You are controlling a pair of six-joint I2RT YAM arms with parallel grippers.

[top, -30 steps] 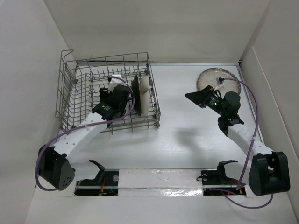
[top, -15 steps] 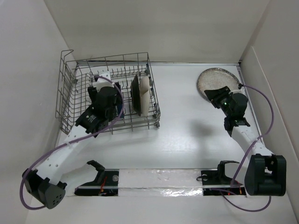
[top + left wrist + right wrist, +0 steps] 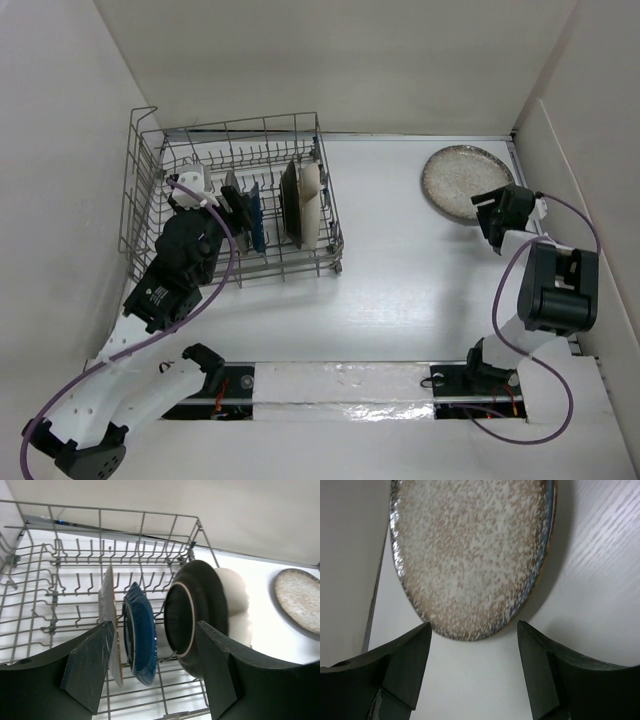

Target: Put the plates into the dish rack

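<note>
The grey wire dish rack point(image 3: 150, 215) stands at the back left. Four plates stand on edge in it: a thin cream plate with a brown rim point(image 3: 109, 625), a dark blue plate point(image 3: 141, 635), a dark plate with a pale ring point(image 3: 192, 615) and a thick cream plate point(image 3: 235, 605). My left gripper point(image 3: 208, 205) is open and empty at the rack's left part, short of the plates. The speckled grey-beige plate point(image 3: 465, 182) lies flat on the table at the back right. My right gripper point(image 3: 492, 212) is open and empty just before its near edge point(image 3: 470, 555).
White walls close in the table on the left, back and right. The right wall runs close beside the speckled plate point(image 3: 350, 555). The rack's left rows of tines point(image 3: 55, 585) hold nothing.
My left gripper has risen. My right arm has swung right and back, bringing its open gripper to the speckled plate's near edge.
</note>
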